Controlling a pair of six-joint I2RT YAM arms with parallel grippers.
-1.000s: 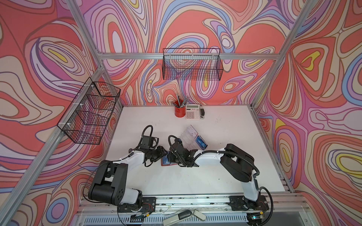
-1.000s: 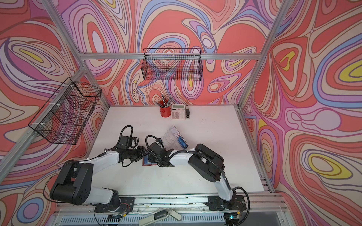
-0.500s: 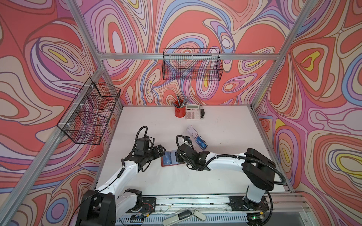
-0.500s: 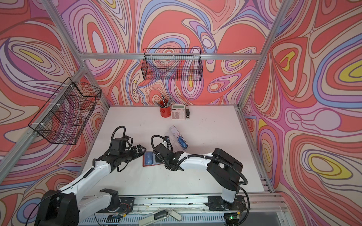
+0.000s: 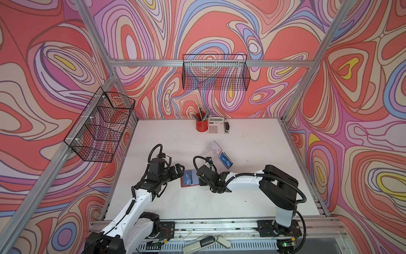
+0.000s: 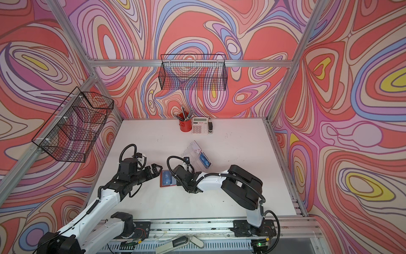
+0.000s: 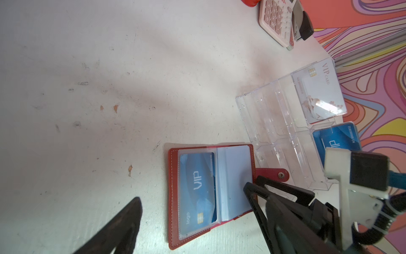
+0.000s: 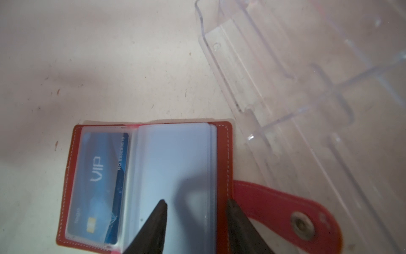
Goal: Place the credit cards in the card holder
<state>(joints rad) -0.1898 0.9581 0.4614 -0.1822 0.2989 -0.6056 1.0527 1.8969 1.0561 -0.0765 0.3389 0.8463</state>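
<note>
Just beside wide left hand (image 5: 180, 171), sleeved blue card (image 7: 197, 187); right hand (image 8: 196, 205) half-open over wallet (image 8: 224, 132).

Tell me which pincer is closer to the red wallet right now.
Right. The right pincer hangs over the red wallet, above the clear sleeves on its strap side, jaws parted. The left pincer sits just off the opposite edge, wide open.

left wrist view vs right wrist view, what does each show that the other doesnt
Only left wrist: the calculator, a white card and a blue card standing in the clear card holder. Only right wrist: nothing new, just a close look between the parted tips of the right tool. Both: the red wallet open, a sleeved VIP card in it, the holder's empty slots.
</note>
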